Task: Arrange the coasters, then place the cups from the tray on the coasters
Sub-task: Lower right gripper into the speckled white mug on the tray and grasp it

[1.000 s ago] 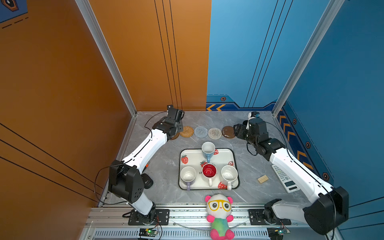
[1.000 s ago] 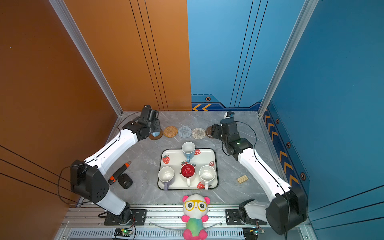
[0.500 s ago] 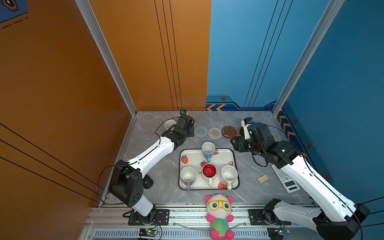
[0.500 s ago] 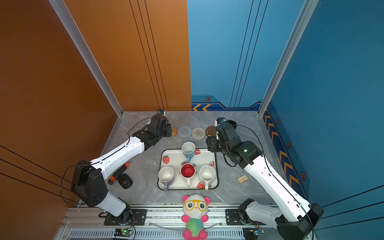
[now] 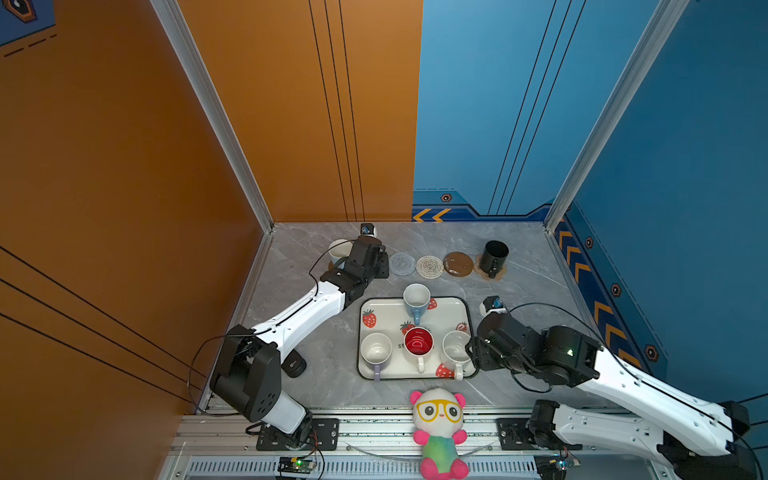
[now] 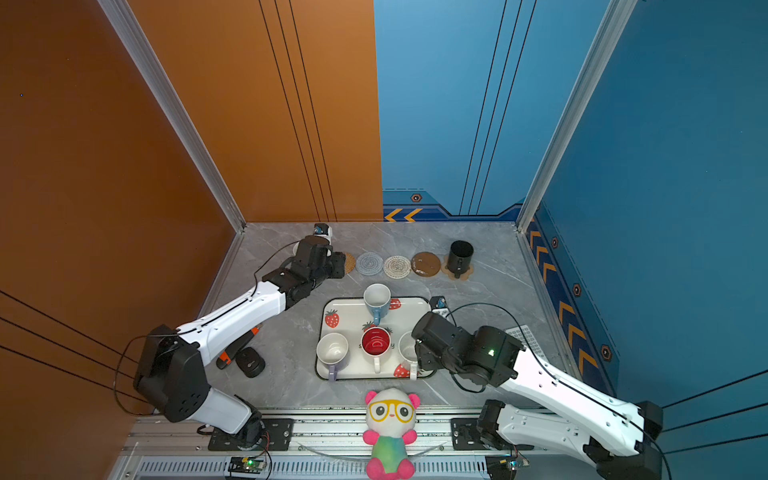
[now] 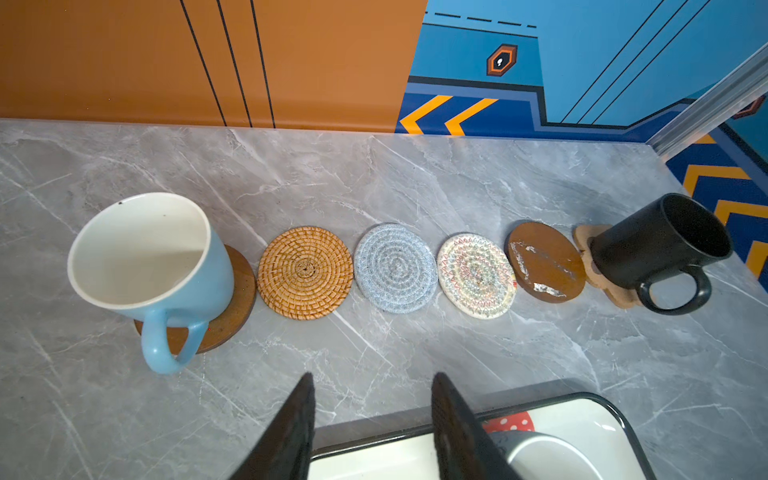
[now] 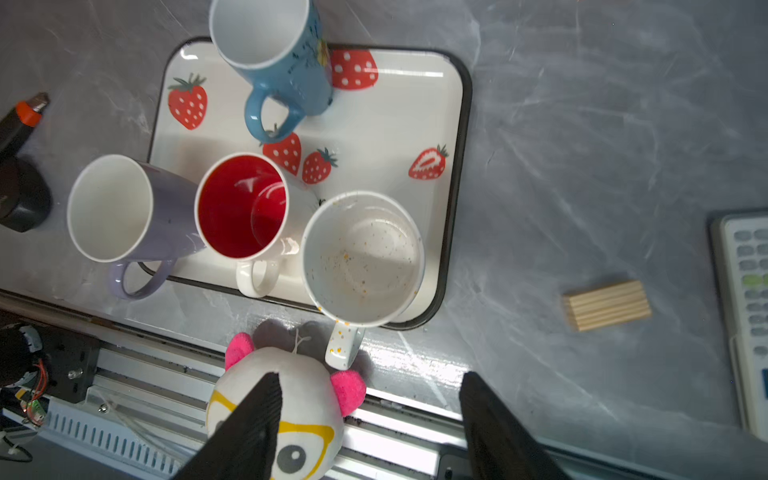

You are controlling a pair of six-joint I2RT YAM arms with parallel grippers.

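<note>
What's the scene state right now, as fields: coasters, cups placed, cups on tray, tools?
coasters: six, one row along the far side
cups placed: light blue mug on end wooden coaster; black mug on paw-print coaster
bare coasters: rattan coaster, grey-blue coaster, beige coaster, second wooden coaster
on tray: blue tray mug, lavender mug, red-lined mug, speckled mug
left tool: open, empty
right tool: open, empty, by the speckled mug
</note>
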